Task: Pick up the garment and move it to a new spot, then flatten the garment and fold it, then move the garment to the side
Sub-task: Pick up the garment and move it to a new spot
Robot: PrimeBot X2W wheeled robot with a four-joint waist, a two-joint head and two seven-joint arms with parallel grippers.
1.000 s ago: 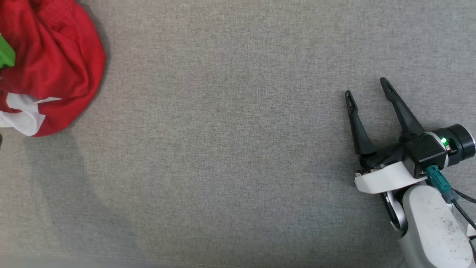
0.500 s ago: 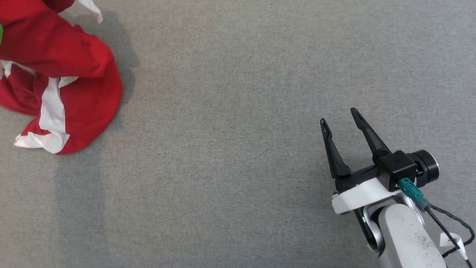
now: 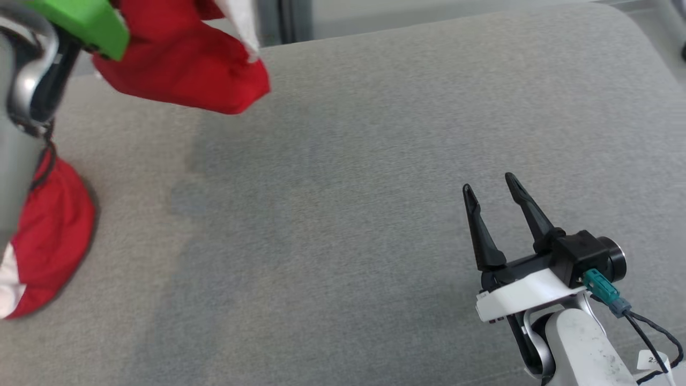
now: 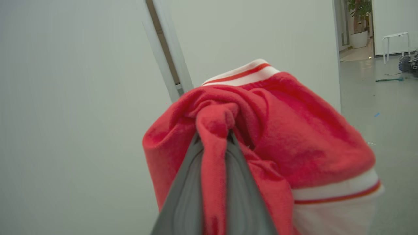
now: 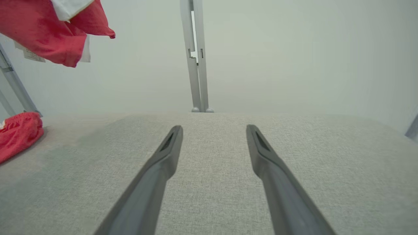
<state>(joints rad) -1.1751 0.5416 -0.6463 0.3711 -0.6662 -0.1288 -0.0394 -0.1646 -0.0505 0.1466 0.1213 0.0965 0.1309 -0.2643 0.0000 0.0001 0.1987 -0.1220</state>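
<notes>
The garment (image 3: 182,69), red with white striped trim, hangs bunched from my left arm (image 3: 32,80) at the upper left of the head view. Another red garment rests on the grey table at the left edge. In the left wrist view my left gripper (image 4: 214,135) is shut on a twisted fold of the red fabric (image 4: 294,137), held up in the air. My right gripper (image 3: 487,184) stands open low over the table at the lower right, far from the garment. Nothing is between its fingers (image 5: 163,163). The right wrist view has the garment (image 5: 45,36) at its upper left.
The grey fabric-covered table (image 3: 343,214) spreads wide between the two arms. Its back edge runs along the top, with a grey post (image 5: 196,65) and a pale wall behind. A white stool (image 4: 395,39) stands on the floor far off.
My left arm has lifted the garment well above the table. The head camera has tilted up, bringing the table's back edge into view. The right gripper stays open.
</notes>
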